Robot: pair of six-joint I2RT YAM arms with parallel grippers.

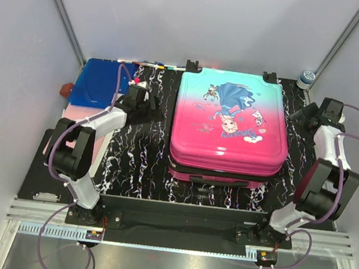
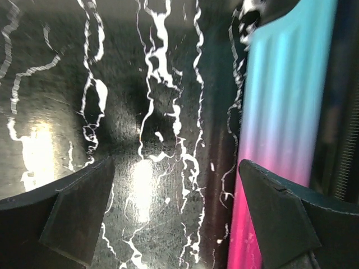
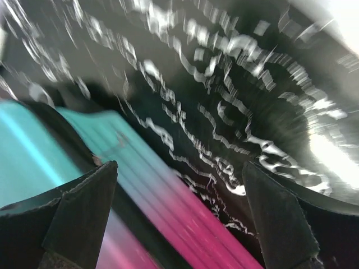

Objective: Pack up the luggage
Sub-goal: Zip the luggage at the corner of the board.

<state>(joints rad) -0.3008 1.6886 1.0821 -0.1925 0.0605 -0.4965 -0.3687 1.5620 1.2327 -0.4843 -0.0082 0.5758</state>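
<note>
The left gripper (image 1: 145,101) is wide open and holds nothing. It hangs over the black table (image 1: 137,162), just beside the luggage (image 1: 229,124). The right gripper (image 1: 302,113) is wide open and empty too, near the other side. The luggage lies flat and shut in the middle of the table. I think zipping it may be next, so a gripper must find the small pull. The inside is hidden. The right wrist view is blurry.
</note>
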